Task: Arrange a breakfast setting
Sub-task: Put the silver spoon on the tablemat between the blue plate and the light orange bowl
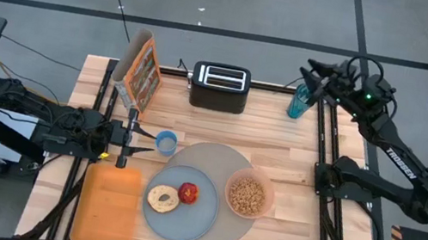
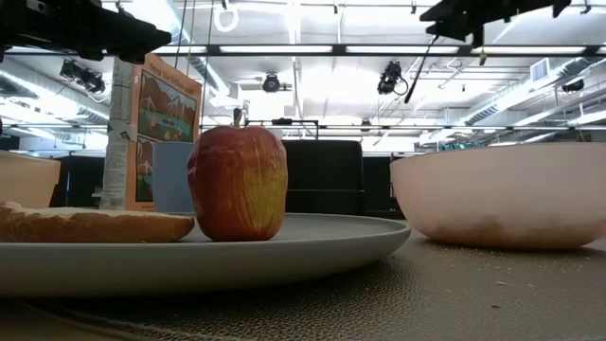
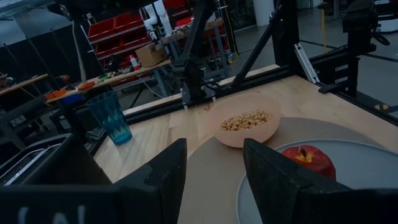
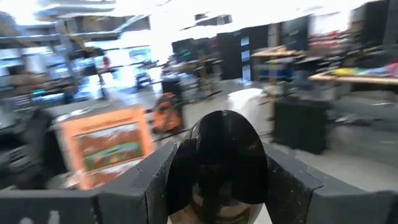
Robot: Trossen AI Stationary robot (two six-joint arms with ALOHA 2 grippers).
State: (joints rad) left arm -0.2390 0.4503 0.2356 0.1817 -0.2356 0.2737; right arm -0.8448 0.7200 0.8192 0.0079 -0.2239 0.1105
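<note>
The right gripper (image 4: 219, 163), high off the far right corner of the grey mat (image 1: 229, 162) beside a teal tumbler (image 1: 299, 101), is clamped on what appears to be the metal spoon (image 4: 217, 143). The left gripper (image 3: 214, 149) waits half-spread and empty just off the mat's left edge, left of a blue cup (image 1: 165, 141). With the plate (image 1: 179, 222) carrying bagel (image 1: 161, 197) and apple (image 1: 188, 192) on the mat's near left and the cereal bowl (image 1: 228, 194) at its right edge, a low or tilted descent could clip the bowl's rim and scatter cereal, or the spoon could slip.
</note>
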